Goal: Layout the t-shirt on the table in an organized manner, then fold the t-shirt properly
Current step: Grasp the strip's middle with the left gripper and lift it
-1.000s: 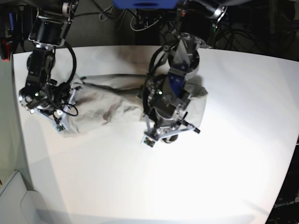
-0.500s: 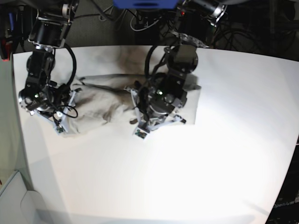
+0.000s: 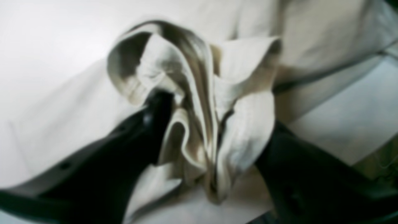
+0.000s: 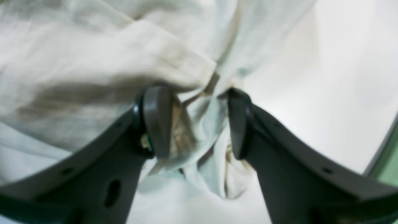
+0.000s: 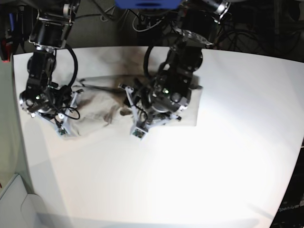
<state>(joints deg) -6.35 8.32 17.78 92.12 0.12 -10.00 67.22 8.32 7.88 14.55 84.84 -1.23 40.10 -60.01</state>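
while the t-shirt [image 5: 102, 107] lies bunched toward the far left part of the bench [image 5: 190, 180], we see the left tool [image 3: 211, 137] with jaws parted, a gathered fold of cloth standing between them. the right tool [image 4: 199, 121] is half wide, cloth between its fingers [image 4: 157, 121]; we cannot tell if it grips.

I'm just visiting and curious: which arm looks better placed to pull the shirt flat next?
Probably the right gripper: its fingers straddle a fold at the t-shirt's outer end, near the table edge. The left gripper sits mid-shirt over bunched cloth.
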